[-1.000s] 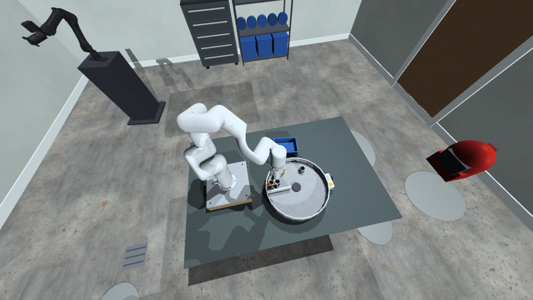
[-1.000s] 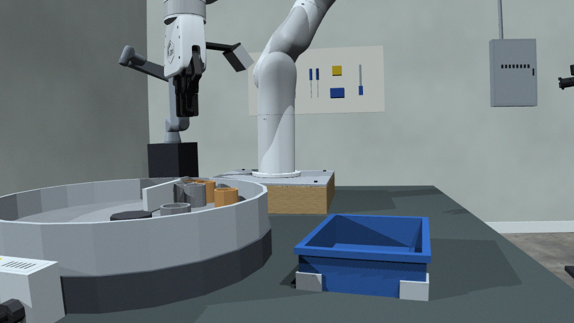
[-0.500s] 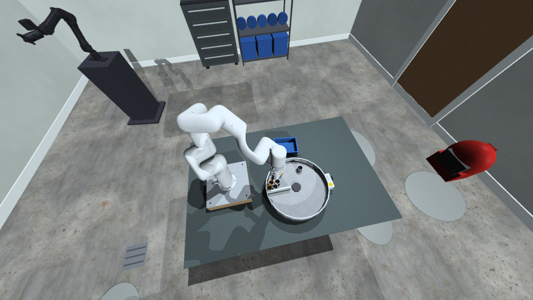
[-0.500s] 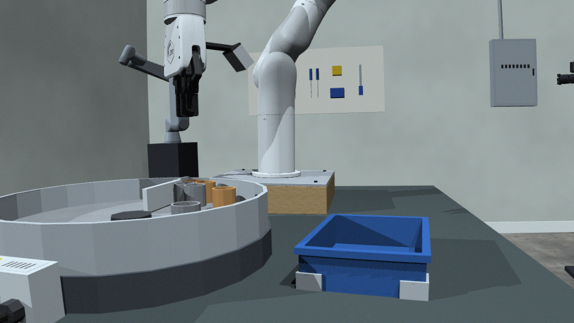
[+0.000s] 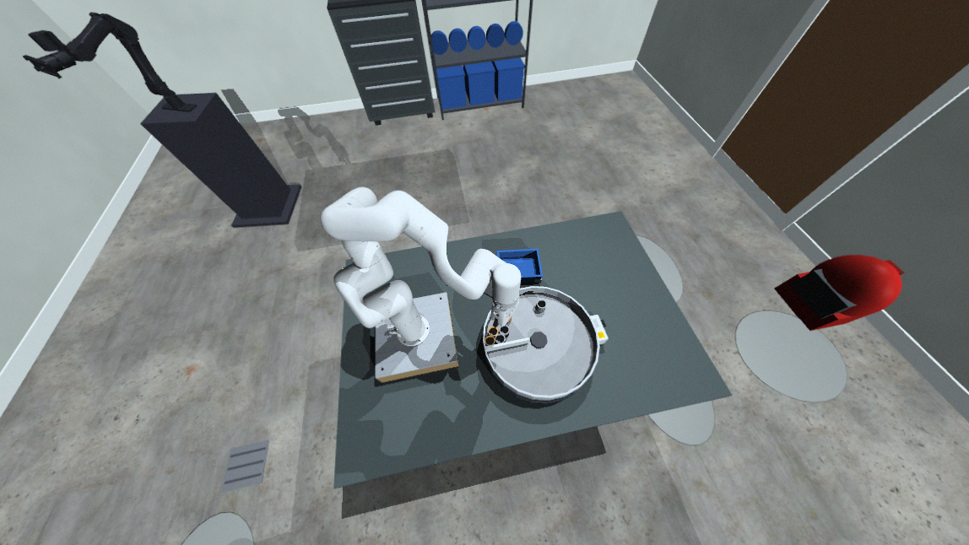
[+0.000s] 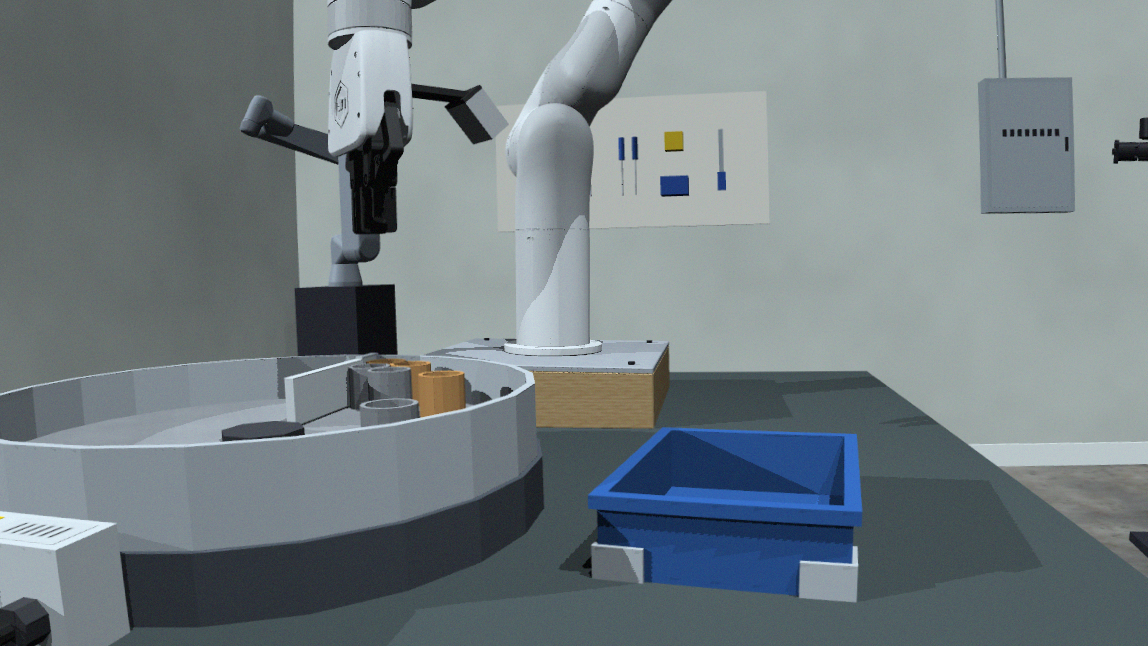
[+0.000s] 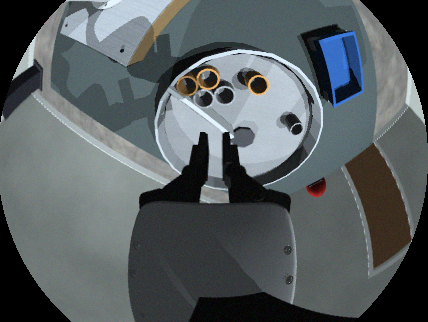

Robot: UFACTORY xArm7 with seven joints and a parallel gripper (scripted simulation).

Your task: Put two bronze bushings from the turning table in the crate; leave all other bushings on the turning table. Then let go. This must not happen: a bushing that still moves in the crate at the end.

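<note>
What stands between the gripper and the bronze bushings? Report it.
Nothing visible. The gripper hangs above the turning table, open air below. One bronze bushing stands alone; two others crowd gray bushings by the white fence.
</note>
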